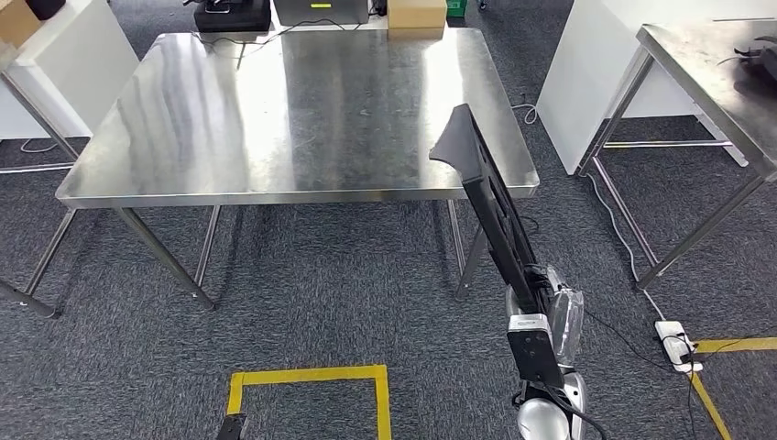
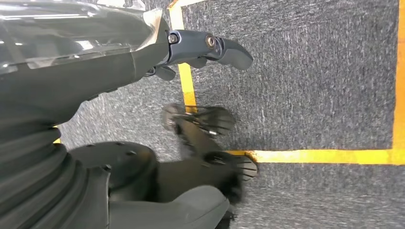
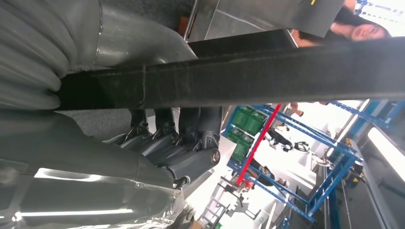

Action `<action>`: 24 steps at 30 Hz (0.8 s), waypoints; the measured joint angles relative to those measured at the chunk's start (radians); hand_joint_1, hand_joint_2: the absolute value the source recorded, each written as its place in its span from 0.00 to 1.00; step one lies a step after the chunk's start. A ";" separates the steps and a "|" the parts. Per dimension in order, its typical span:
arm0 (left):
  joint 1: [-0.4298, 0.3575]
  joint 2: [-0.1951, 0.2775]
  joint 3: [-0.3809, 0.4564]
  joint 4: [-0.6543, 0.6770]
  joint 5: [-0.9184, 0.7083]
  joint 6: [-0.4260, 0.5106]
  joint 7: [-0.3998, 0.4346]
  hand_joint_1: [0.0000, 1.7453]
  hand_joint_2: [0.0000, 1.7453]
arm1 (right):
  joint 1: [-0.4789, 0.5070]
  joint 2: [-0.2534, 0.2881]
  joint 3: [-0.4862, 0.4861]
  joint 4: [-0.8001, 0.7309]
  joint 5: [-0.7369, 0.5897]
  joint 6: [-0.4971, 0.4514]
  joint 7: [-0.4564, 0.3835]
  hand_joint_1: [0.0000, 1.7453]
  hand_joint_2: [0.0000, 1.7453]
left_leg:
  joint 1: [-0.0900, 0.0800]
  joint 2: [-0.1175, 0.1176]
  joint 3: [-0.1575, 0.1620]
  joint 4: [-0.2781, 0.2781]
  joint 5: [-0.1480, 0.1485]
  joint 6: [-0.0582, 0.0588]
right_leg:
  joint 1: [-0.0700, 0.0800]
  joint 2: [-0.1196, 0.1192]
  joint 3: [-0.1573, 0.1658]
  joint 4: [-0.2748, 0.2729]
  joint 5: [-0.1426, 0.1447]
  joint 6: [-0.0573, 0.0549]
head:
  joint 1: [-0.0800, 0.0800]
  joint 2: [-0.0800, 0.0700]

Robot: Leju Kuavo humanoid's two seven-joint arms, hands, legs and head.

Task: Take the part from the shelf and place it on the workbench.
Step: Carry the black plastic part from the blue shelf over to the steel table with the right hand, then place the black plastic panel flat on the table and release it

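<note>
A: Long black part (image 1: 493,206), held at its near end by right hand (image 1: 547,307). Far end raised, tilted up and forward, tip overlapping the near right corner of the steel workbench (image 1: 275,110) in the head view. Not yet resting on the top, as far as can be judged.

B: Grip?

A: Fingers (image 3: 184,143) wrapped around the bar from one side, thumb over the other, seen in the right wrist view. Clenched on the part (image 3: 248,71).

B: Handling?

A: Looks stiff: no sag along the length despite a one-end hold. Matte, slightly textured face, so probably not slippery. Openwork along the body, flared tip. Likely moderate weight, but a long lever on the wrist. Holding nearer the middle would ease that; the present end hold suits reaching over the bench edge.

B: Risk?

A: Far tip catching the table edge, or swinging once lowered. Best set flat, tip down first.

B: Left hand (image 2: 210,47)?

A: Hanging over carpet and yellow floor tape (image 2: 329,156). Fingers loosely extended, grasping nothing.
</note>
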 joint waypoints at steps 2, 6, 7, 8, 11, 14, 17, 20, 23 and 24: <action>0.003 0.001 0.000 0.000 0.000 0.001 0.000 0.00 1.00 | 0.001 0.000 0.000 0.001 0.001 0.000 0.002 1.00 1.00 | 0.007 0.003 -0.055 0.007 -0.058 -0.012 | -0.003 0.005 0.014 0.001 -0.018 0.005 | -0.003 0.000; 0.004 0.002 0.000 0.001 -0.001 0.000 0.003 0.00 1.00 | -0.005 -0.001 -0.002 0.004 0.017 0.001 0.020 1.00 1.00 | 0.024 0.020 -0.032 -0.189 0.099 -0.029 | -0.013 0.012 0.041 0.017 -0.058 0.036 | -0.009 0.000; 0.004 0.002 0.000 0.002 -0.003 0.000 0.005 0.00 1.00 | -0.013 -0.003 -0.004 0.004 0.024 0.001 0.028 1.00 1.00 | 0.024 0.025 -0.024 -0.218 0.130 -0.024 | -0.012 0.012 0.044 0.020 -0.068 0.045 | -0.010 0.000; 0.004 0.001 0.000 0.002 -0.005 -0.001 0.007 0.00 1.00 | -0.024 -0.005 -0.005 0.005 0.031 0.002 0.037 1.00 1.00 | 0.021 0.029 -0.023 -0.225 0.140 -0.013 | -0.009 0.012 0.048 0.025 -0.075 0.055 | -0.009 0.000; 0.001 0.001 0.000 0.002 -0.010 -0.006 0.013 0.00 1.00 | -0.078 -0.017 -0.015 0.011 0.055 0.005 0.061 1.00 1.00 | 0.015 0.024 -0.009 -0.224 0.133 0.022 | -0.013 0.008 0.048 0.045 -0.081 0.075 | -0.002 0.000; -0.005 0.001 0.000 0.002 -0.012 -0.008 0.014 0.00 1.00 | -0.132 -0.032 -0.026 0.022 0.073 0.006 0.077 1.00 1.00 | 0.012 0.019 0.013 -0.226 0.121 0.039 | -0.014 0.003 -0.057 0.208 -0.099 0.076 | 0.007 0.000; -0.005 0.001 0.000 0.002 -0.016 -0.011 0.017 0.00 1.00 | -0.178 -0.044 -0.034 0.051 0.111 0.005 0.102 1.00 1.00 | 0.005 0.011 0.038 -0.226 0.095 0.047 | -0.011 0.003 -0.181 0.344 -0.159 0.068 | 0.010 0.000; -0.007 -0.002 0.000 0.002 -0.023 -0.014 0.019 0.00 1.00 | -0.257 -0.055 -0.047 0.104 0.154 0.007 0.132 1.00 1.00 | -0.004 0.007 0.077 -0.228 0.064 0.048 | 0.001 0.002 -0.170 0.194 -0.091 0.069 | 0.013 0.000; -0.014 -0.008 0.000 0.002 -0.027 -0.015 0.021 0.00 1.00 | -0.323 -0.063 -0.057 0.144 0.167 0.015 0.142 1.00 1.00 | -0.009 0.002 0.109 -0.236 0.037 0.040 | 0.020 0.003 -0.129 0.050 0.032 0.051 | 0.013 0.000; -0.016 -0.009 0.000 0.002 -0.028 -0.015 0.021 0.00 1.00 | -0.336 -0.064 -0.059 0.152 0.168 0.016 0.143 1.00 1.00 | -0.010 0.000 0.119 -0.238 0.037 0.035 | 0.021 0.005 -0.120 0.039 0.043 0.041 | 0.014 0.000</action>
